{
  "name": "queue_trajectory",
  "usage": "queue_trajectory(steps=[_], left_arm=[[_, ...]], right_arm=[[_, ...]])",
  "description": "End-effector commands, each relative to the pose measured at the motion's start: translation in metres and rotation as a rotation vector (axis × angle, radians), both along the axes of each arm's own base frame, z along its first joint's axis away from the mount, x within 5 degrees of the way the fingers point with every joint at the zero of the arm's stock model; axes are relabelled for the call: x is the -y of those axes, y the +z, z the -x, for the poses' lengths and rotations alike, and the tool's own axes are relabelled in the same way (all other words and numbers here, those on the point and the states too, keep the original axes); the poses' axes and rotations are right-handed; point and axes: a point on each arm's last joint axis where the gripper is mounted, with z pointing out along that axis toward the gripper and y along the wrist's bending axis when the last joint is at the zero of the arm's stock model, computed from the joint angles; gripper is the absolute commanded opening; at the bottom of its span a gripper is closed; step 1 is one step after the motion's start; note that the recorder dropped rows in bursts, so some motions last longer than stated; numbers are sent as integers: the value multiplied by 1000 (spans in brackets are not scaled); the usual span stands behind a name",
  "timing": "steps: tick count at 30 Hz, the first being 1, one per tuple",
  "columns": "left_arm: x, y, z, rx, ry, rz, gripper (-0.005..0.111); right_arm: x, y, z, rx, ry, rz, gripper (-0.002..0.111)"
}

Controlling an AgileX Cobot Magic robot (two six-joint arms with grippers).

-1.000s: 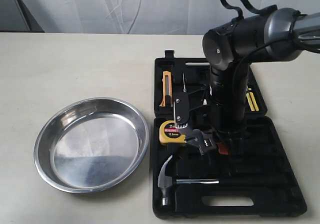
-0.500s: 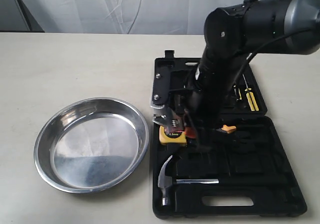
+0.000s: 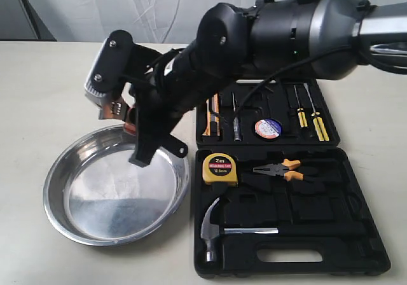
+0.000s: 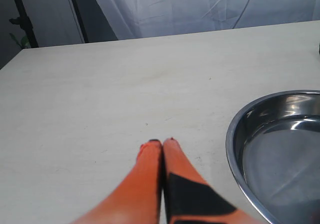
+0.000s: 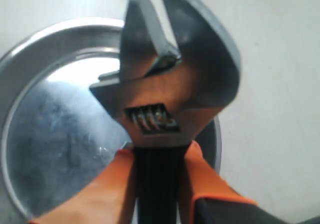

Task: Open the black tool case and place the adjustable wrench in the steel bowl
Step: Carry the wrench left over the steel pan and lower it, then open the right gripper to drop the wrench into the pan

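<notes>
The black tool case (image 3: 331,234) lies open on the right of the table. My right gripper (image 3: 125,116) has reached across to the left and is shut on the adjustable wrench (image 3: 113,109), held in the air over the far rim of the steel bowl (image 3: 114,193). In the right wrist view the orange fingers (image 5: 120,179) clamp the black handle; the silver head (image 5: 167,84) points out over the bowl (image 5: 50,134). My left gripper (image 4: 162,143) is shut with nothing in it, held well above the table, short of the bowl. It is not seen in the exterior view.
The case still holds a claw hammer (image 3: 216,228), yellow tape measure (image 3: 220,168), orange-handled pliers (image 3: 280,168), utility knife (image 3: 213,114), screwdrivers (image 3: 311,119) and a tape roll (image 3: 268,128). A white curtain hangs behind the table.
The right arm has swung left from over the case to above the bowl's far rim, carrying the wrench. The pliers and tape roll are uncovered now.
</notes>
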Motion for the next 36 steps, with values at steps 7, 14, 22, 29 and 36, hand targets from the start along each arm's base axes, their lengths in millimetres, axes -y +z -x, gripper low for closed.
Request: queue_trajectory(steps=[7,14,22,29,36], left_arm=[[0,2,0,17,0,-3,0],[0,2,0,17,0,-3,0],[0,2,0,17,0,-3,0],[0,2,0,17,0,-3,0],[0,2,0,17,0,-3,0]], right_arm=[[-27,-23,-8,-91,-58,-69,0],[-29,-42,-8,-137,-60,-38,2],[-29,-44,-8,-142,-60,-35,47],[-29,-43,-7,-150,-55,-34,49],[-25,-15,-4,-164,-117,-107,28]])
